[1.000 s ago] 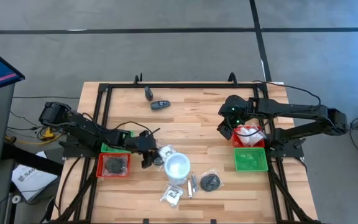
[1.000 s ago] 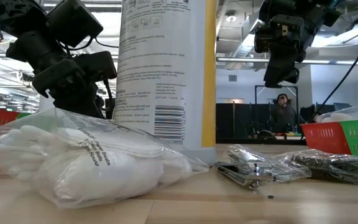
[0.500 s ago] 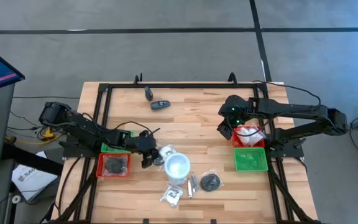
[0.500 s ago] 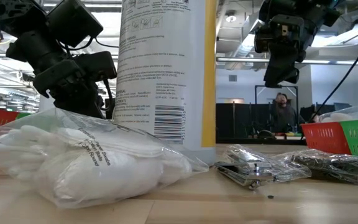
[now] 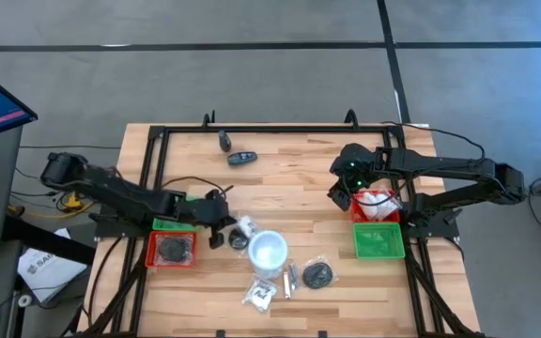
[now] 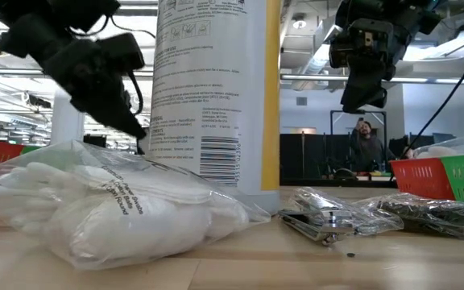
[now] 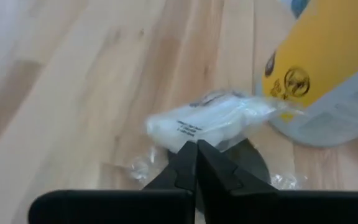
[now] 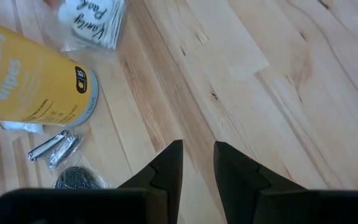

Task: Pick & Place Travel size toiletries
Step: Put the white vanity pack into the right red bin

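My left gripper [image 5: 218, 235] [image 7: 196, 146] is shut beside the tall yellow wipes bottle [image 5: 269, 252], its fingertips at a white packet in a clear wrapper [image 7: 210, 121] [image 5: 245, 227]. A black disc in a wrapper [image 5: 238, 241] lies just under that packet. More toiletries lie near the front edge: a black disc [image 5: 318, 275], silvery sticks [image 5: 287, 280] and a packet of white pieces [image 5: 261, 295]. Two dark oblong pieces [image 5: 242, 158] lie at the far side. My right gripper [image 5: 339, 199] [image 8: 199, 152] hangs open above bare wood, with nothing between its fingers. My left gripper pinches the white packet's clear wrapper at its near edge [image 7: 194, 140], just at the fingertips. The fingers slant down at it from the table's left side. The packet stretches away from the tips toward the bottle; whether it is clear of the table cannot be told.
A red tray [image 5: 156, 260] holding a black disc and a green tray [image 5: 162, 223] sit at the left. At the right are a red tray [image 5: 391, 218] with white pieces and a green tray [image 5: 378, 253]. The black frame [image 5: 270, 129] rims the table.
My left gripper has risen. My right gripper has kept still.
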Controlling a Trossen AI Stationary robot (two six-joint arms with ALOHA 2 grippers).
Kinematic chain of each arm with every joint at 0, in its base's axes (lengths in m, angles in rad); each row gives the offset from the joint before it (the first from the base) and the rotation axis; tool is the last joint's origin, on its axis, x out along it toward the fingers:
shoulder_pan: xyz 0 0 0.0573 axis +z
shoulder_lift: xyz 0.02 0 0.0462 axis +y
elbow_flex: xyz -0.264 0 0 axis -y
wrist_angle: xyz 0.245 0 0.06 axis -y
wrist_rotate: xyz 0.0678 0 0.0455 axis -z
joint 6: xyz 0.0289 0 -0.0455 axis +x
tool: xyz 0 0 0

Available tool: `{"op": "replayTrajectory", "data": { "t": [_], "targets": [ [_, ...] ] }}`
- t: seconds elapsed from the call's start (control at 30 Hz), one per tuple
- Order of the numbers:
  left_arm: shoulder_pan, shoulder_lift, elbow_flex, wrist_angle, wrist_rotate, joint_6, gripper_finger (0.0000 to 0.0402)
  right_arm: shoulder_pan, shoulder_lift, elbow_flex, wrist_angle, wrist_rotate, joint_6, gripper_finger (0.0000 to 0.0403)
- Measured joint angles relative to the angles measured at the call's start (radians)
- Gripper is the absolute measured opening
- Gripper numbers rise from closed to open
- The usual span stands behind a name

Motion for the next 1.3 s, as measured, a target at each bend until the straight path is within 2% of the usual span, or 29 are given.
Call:
{"op": "replayTrajectory", "data": {
  "t": [0.13, 0.5, 0.63, 0.97, 1.3],
  "targets": [
    [0.000, -0.074, 0.000, -0.003, -0.017, 0.002, 0.0000, 0.000, 0.000, 0.000, 0.002, 0.000, 0.000, 0.0082],
    [0.000, -0.259, 0.001, 0.003, -0.199, 0.053, 0.0000, 0.000, 0.000, 0.000, 0.059, 0.000, -0.001, 0.0082],
    [0.000, -0.306, 0.001, 0.053, -0.253, 0.063, 0.0000, 0.000, 0.000, 0.000, 0.074, 0.000, -0.001, 0.0082],
    [0.027, -0.322, 0.001, 0.286, -0.275, 0.127, 0.0000, 0.004, 0.000, 0.000, 0.200, 0.000, -0.048, 0.0082],
    [0.081, -0.321, 0.001, 0.432, -0.280, 0.128, 0.0000, 0.082, 0.000, 0.000, 0.405, 0.000, -0.169, 0.0082]
  ]
}}
